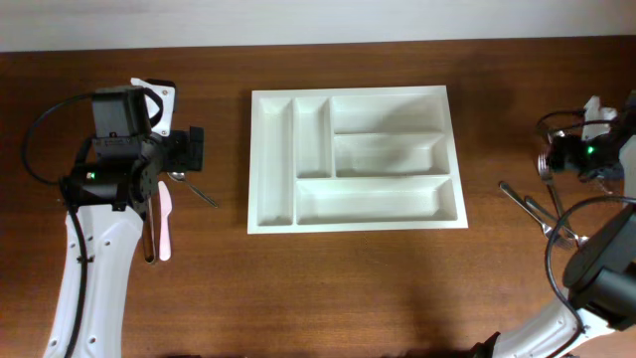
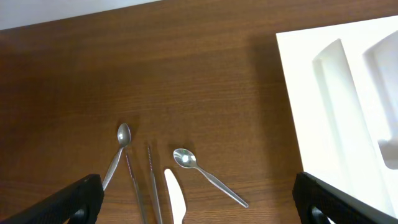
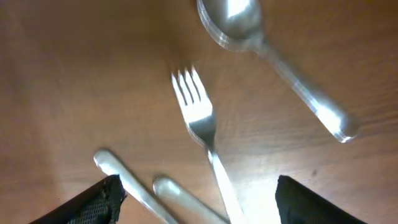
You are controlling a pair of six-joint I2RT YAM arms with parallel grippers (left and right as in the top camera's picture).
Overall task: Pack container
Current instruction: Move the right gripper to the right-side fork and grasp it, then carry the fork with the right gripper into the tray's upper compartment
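The white five-compartment container (image 1: 273, 164) lies in the middle of the table, and nothing shows in its compartments. Its left edge shows in the left wrist view (image 2: 298, 93). My left gripper (image 1: 194, 149) is open and hovers above two metal spoons (image 2: 205, 174) (image 2: 118, 152), a pair of thin metal sticks (image 2: 142, 186) and a white plastic knife (image 2: 174, 199). My right gripper (image 1: 549, 159) is open above a fork (image 3: 198, 115), a large spoon (image 3: 273, 56) and two metal handles (image 3: 127, 183).
The white knife (image 1: 164, 224) and the pair of thin metal sticks lie left of the container, partly under the left arm. More metal cutlery (image 1: 537, 209) lies scattered at the right, near the right arm's cables. The table's far edge meets a white wall.
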